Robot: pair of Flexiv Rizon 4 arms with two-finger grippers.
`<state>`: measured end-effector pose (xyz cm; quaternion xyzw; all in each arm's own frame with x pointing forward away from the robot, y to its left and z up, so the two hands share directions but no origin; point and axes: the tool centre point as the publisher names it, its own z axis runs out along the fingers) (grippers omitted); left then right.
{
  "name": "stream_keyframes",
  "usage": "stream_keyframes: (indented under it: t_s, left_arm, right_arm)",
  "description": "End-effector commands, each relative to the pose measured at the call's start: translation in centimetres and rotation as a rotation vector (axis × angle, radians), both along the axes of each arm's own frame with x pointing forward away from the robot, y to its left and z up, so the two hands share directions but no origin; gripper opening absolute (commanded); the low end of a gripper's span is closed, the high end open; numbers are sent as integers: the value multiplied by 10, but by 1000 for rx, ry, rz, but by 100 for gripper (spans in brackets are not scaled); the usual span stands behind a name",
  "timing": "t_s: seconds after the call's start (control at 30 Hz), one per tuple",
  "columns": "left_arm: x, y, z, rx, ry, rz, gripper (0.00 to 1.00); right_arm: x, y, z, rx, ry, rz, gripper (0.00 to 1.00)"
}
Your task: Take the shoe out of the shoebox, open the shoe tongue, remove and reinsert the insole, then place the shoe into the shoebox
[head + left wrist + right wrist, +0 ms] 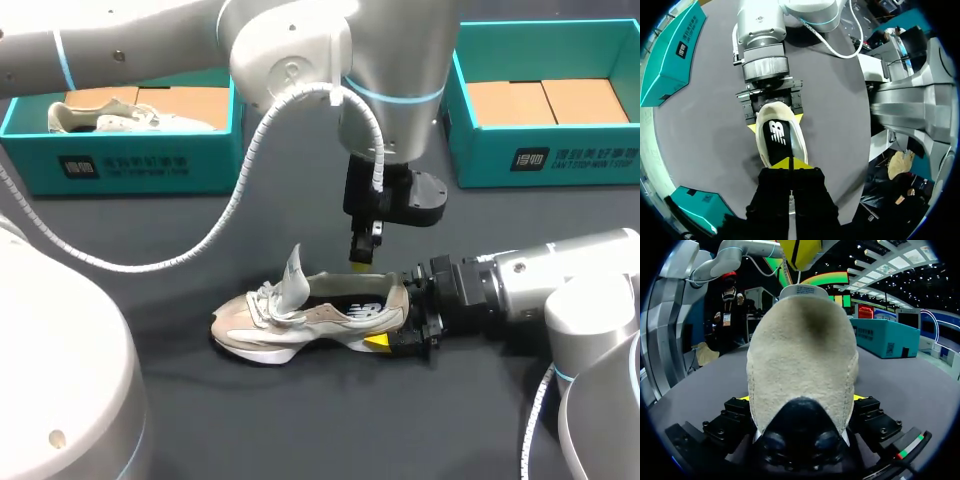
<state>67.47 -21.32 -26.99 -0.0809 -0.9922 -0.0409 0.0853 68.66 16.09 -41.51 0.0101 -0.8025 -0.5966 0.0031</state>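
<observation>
Right gripper (405, 316) clamps the shoe (290, 325) at its firm heel; I judge my closed, empty left gripper (360, 250) should pinch the floppy insole (777, 141).

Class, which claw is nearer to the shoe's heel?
Right. The right claw clamps the shoe by its heel from both sides; the left claw hangs above its opening.
</observation>
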Motion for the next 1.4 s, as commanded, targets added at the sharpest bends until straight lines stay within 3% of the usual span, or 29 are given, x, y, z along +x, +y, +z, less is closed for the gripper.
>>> stream_keyframes:
  t_s: [0.03,0.47,0.93,1.4]
  left_arm:
    - [-9,10,-12,-20,-19,24,0]
    - [-9,15,-9,-35,-15,22,0]
    - [3,12,-57,-125,2,115,0]
    - [-1,15,-97,-64,7,160,0]
  right_arm:
    - [1,0,-1,-5,0,0,0]
    - [1,0,-1,-5,0,0,0]
    - [1,0,-1,-5,0,0,0]
    - [1,0,-1,-5,0,0,0]
